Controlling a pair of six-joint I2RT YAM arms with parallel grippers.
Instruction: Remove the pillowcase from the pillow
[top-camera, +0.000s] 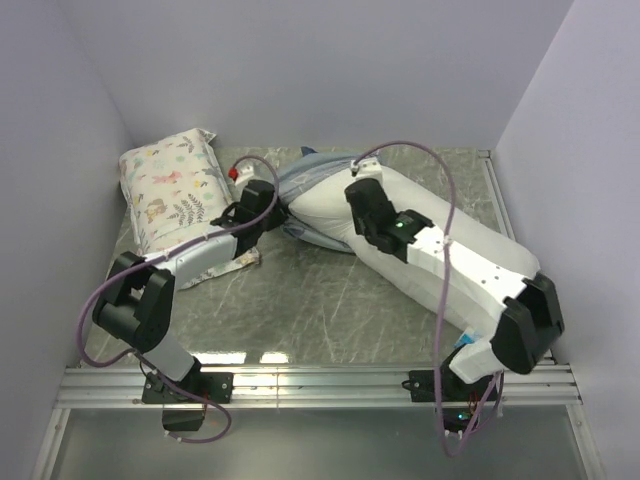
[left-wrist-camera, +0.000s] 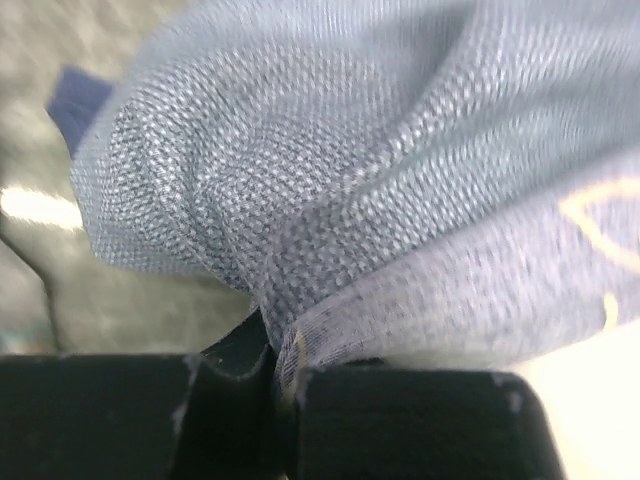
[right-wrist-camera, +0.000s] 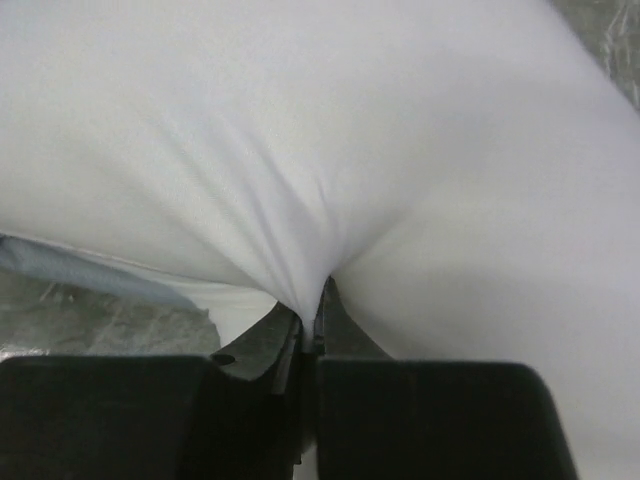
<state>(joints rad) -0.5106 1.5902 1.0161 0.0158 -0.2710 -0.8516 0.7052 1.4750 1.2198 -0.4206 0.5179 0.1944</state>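
Observation:
The plain white pillow (top-camera: 470, 240) lies across the right half of the table, mostly bare. The pillowcase (top-camera: 305, 180) is bunched at the pillow's far left end, its paler blue-grey inner side showing, with navy at its edges. My left gripper (top-camera: 268, 205) is shut on a fold of the pillowcase (left-wrist-camera: 300, 230), which fills the left wrist view; a pale line drawing shows at the right. My right gripper (top-camera: 358, 195) is shut on a pinch of the pillow's white fabric (right-wrist-camera: 330, 180). A strip of pillowcase (right-wrist-camera: 80, 270) shows at the left of the right wrist view.
A smaller white pillow printed with leaves and flowers (top-camera: 172, 185) lies at the back left against the wall. The small red thing (top-camera: 234, 172) near it is the cable's plug on my left gripper's camera mount. Grey walls close in the table on three sides. A metal rail (top-camera: 320, 385) runs along the near edge.

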